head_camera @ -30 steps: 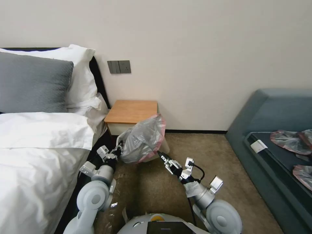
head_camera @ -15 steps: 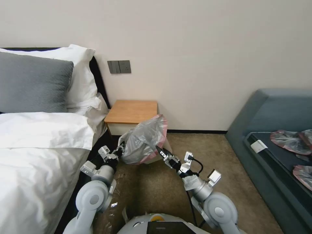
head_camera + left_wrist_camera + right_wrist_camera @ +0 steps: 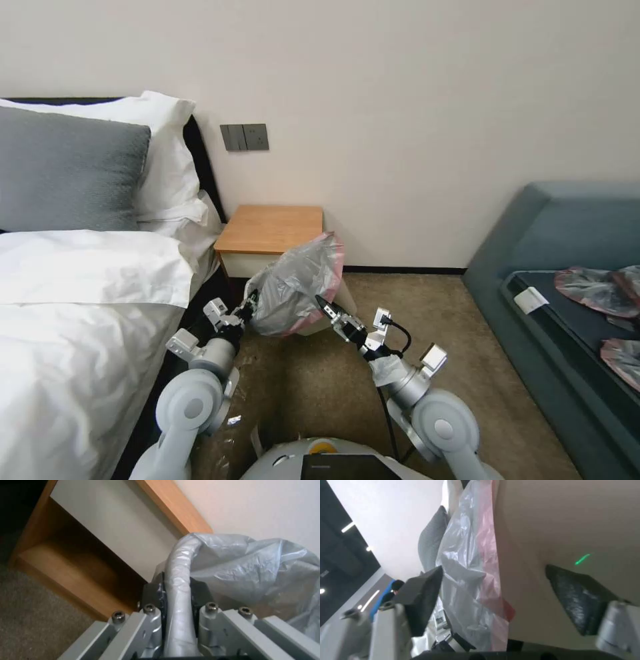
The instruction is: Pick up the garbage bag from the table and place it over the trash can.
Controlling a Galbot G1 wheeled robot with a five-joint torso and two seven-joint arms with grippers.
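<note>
1. My right claw (image 3: 321,305) has edged up a little over the last second, staying right against the near side of the crinkled, translucent grey thin plastic garbage bag (image 3: 293,283).
2. The right wrist view shows its fingers spread wide, with the bag's pink-red edge and the smooth cream-beige plastic wall of the small trash can (image 3: 553,530) lying between them; nothing is pinched yet.
3. My left claw (image 3: 245,309) has not budged: it stays clamped on the bag's left side. In the left wrist view the bag's rolled, rope-like grey band (image 3: 178,585) runs straight down between its closed fingers.
4. So the bag is off the tabletop and draped over the trash can held tilted above the floor, just in front of the small wooden nightstand with the light-brown rounded-corner top (image 3: 272,228).
5. I reckon this means the second hold is about to go on, so both sides can be stretched over the rolled rim. The cover is only partly done; the film sits puffed up above the bin.
6. It's thin, glossy and full of creases, so it'll slip and bunch easily. The bin is rigid and smooth. The carpet is coarse and brown.
7. Flatter grey-pink bags (image 3: 597,288) lie well apart on the blue sofa.
</note>
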